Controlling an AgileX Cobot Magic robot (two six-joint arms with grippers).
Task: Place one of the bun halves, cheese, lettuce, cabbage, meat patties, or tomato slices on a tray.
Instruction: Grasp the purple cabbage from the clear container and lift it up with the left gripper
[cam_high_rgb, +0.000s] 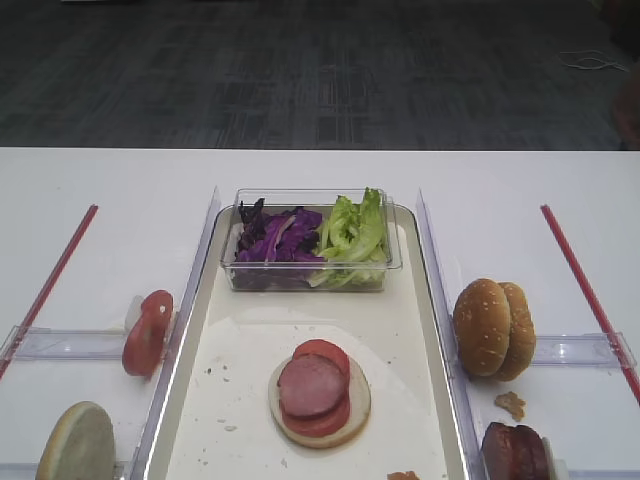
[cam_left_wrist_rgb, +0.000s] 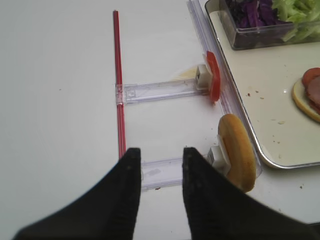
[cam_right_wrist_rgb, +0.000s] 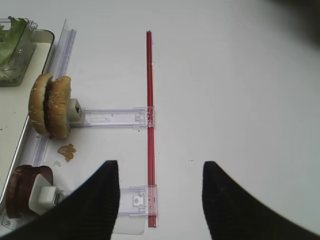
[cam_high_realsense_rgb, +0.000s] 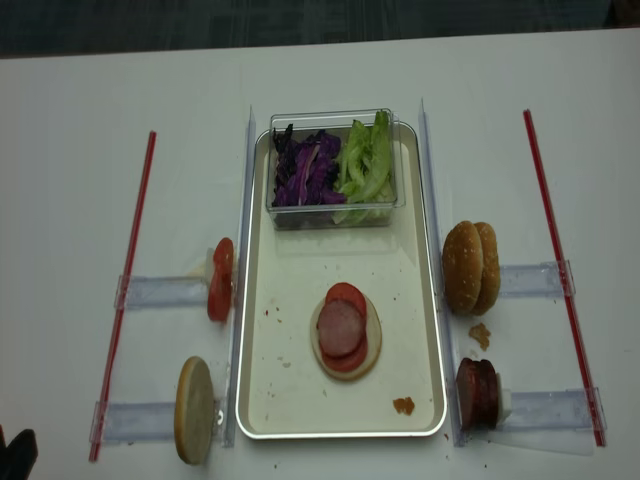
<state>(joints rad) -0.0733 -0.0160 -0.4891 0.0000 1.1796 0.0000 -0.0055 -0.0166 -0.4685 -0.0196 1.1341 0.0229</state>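
Exterior high view shows the cabbage (cam_high_rgb: 275, 238) in the clear box (cam_high_rgb: 310, 275) on the tray (cam_high_rgb: 240, 380), while both grippers, left gripper (cam_left_wrist_rgb: 159, 172) and right gripper (cam_right_wrist_rgb: 160, 187), hang parted and empty, so a shallow pinch could scatter shreds.

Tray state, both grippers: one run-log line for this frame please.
tray: bun half + tomato slices + meat patty stacked | cabbage, lettuce in clear box | left gripper: open, empty | right gripper: open, empty

On the white bench (cam_high_rgb: 300, 170), the long cream-white metal tray (cam_high_rgb: 240, 400) carries a clear plastic box (cam_high_rgb: 310, 262) of purple cabbage (cam_high_rgb: 275, 238) and green lettuce (cam_high_rgb: 355, 232) at its far end, nearer a pale bun half (cam_high_rgb: 352, 410) stacked with tomato slices (cam_high_rgb: 322, 352) and a pinkish meat patty (cam_high_rgb: 312, 386).
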